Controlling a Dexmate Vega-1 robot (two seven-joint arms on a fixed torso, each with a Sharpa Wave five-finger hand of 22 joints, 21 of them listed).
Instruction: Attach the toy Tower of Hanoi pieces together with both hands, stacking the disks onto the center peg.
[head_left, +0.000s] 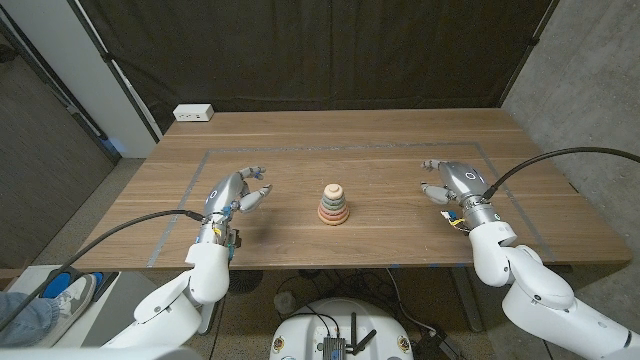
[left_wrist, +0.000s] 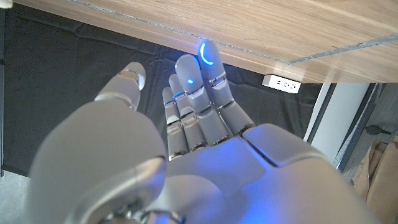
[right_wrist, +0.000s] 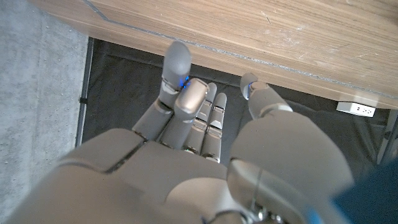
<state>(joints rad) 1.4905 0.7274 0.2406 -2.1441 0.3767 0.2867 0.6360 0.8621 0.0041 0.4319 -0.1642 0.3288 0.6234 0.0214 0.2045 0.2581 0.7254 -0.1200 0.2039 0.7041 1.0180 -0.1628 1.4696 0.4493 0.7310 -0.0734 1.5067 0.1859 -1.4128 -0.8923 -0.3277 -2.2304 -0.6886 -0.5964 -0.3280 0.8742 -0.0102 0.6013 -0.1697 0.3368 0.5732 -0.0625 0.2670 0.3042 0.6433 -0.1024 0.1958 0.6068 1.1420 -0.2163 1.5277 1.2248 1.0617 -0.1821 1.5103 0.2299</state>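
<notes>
A small Tower of Hanoi toy stands at the middle of the wooden table, its pastel disks stacked on the center peg, widest at the bottom. My left hand hovers to the toy's left, fingers apart and empty. My right hand sits to the toy's right, also empty with fingers spread. Both are about a hand's length from the toy. In the left wrist view my left hand shows its palm side with slightly curled fingers. The right wrist view shows my right hand with fingers partly curled.
A white power strip lies at the table's far left corner, also visible as the power strip and power strip. Grey tape lines outline a rectangle on the table. Black curtain hangs behind.
</notes>
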